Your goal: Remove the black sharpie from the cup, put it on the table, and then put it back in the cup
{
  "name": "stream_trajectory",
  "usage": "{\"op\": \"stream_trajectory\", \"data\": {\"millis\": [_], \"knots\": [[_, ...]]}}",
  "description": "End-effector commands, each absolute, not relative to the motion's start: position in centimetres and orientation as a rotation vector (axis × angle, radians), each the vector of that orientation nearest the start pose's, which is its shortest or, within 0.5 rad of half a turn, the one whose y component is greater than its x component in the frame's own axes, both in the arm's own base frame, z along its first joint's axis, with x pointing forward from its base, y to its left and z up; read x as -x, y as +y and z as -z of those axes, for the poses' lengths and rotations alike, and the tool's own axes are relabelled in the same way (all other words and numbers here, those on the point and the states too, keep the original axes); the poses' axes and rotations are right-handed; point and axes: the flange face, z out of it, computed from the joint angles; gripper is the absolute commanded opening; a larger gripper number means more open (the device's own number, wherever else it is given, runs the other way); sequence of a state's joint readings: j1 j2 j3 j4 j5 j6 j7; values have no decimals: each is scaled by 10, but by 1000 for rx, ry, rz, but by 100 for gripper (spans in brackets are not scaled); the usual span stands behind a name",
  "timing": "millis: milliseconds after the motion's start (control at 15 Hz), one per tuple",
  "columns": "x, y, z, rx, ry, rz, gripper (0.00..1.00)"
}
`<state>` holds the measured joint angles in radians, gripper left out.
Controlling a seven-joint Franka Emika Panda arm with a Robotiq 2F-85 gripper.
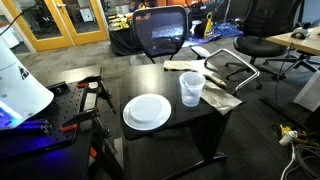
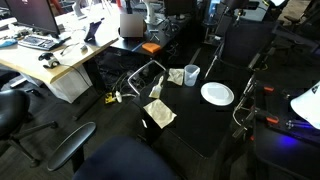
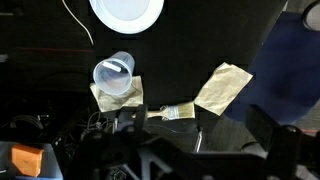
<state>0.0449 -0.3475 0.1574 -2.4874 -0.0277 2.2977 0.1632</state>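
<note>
The clear plastic cup point(image 1: 191, 88) stands upright next to a paper napkin near the far side of the black table point(image 1: 175, 125). It also shows in both other views point(image 2: 190, 74) point(image 3: 114, 74). I cannot make out the black sharpie in any view; nothing sticks out above the cup's rim. My gripper point(image 3: 198, 136) shows in the wrist view, as dark fingers spread wide at the bottom edge. It is open, empty, high above the table and well off from the cup.
A round white plate point(image 1: 147, 111) point(image 3: 127, 12) lies beside the cup. A small paintbrush point(image 3: 180, 113) and a second crumpled napkin point(image 3: 222, 88) lie on the table. Office chairs point(image 1: 160, 35) stand behind the table, and a blue one point(image 3: 295, 70) is close to its side.
</note>
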Motion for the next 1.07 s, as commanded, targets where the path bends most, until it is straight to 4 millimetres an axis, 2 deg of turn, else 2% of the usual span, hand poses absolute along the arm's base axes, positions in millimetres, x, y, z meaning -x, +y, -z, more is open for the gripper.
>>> {"op": "stream_trajectory", "data": {"millis": [0,467,733,1000], "knots": [[-442,72,-424,3187,-48,232,100],[-456,11,-389,3180,-7,99,100],[-463,-18,-355,3175,-38,-1,100],[-472,-34,-319,3163,-22,-43,100]]}}
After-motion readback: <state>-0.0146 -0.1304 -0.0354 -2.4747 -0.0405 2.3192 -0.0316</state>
